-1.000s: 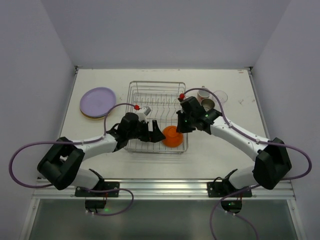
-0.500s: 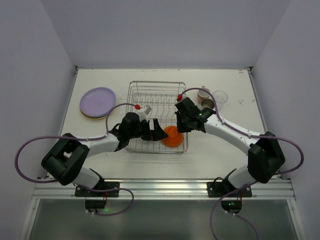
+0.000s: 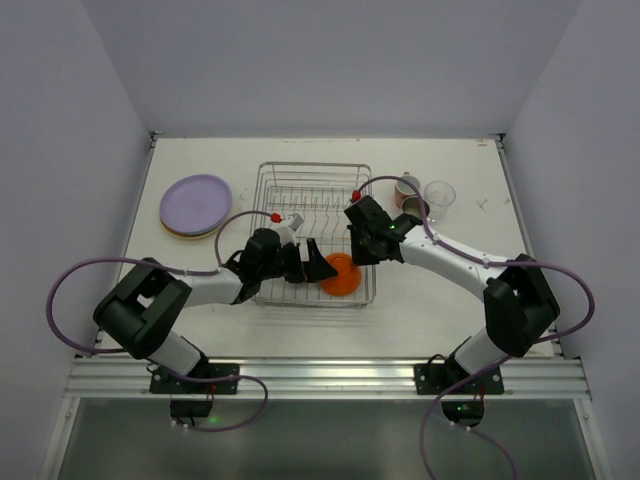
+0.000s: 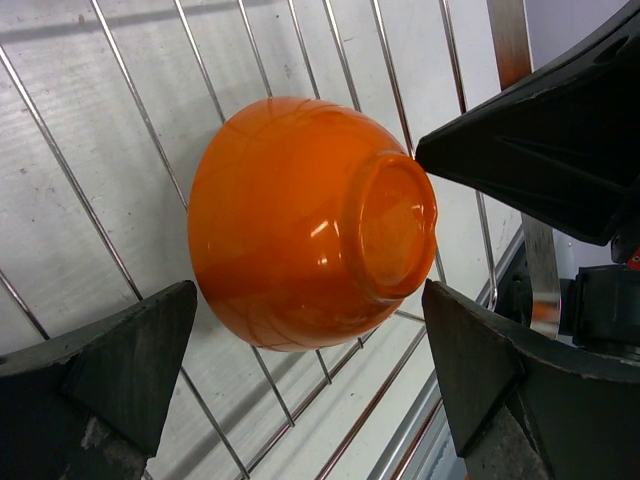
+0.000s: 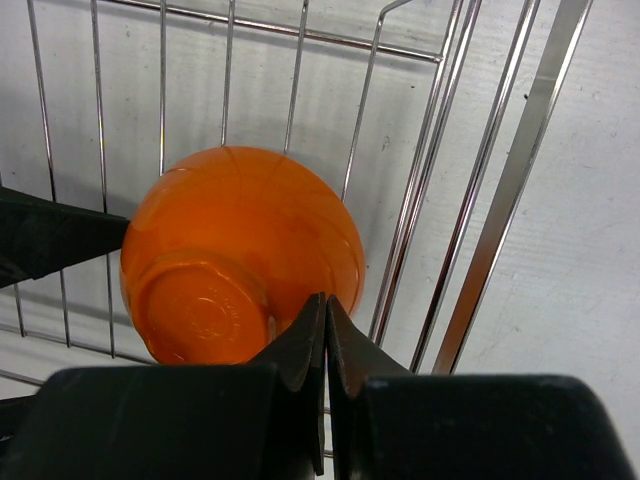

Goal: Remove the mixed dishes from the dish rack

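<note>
The orange bowl (image 3: 341,273) lies upside down and tilted in the near right corner of the silver wire dish rack (image 3: 313,166). My left gripper (image 3: 316,264) is open, its fingers on either side of the bowl (image 4: 300,220) and a little short of it. My right gripper (image 3: 357,254) is shut and empty. Its closed tips (image 5: 326,303) touch the bowl's side (image 5: 240,240) from the right. Lavender and tan plates (image 3: 196,204) are stacked on the table left of the rack. The pink mug (image 3: 407,187), cream cup (image 3: 415,207) and clear glass (image 3: 440,192) stand right of it.
The rack's wires (image 4: 139,100) run under the bowl, and its thick side bar (image 5: 510,180) is just right of my right fingers. The right gripper's black finger (image 4: 540,150) shows in the left wrist view. Upright prongs (image 3: 310,205) fill the rack's middle.
My right gripper has moved left and nearer, onto the bowl's side. My left gripper has edged closer to the bowl. The bowl has shifted slightly left.
</note>
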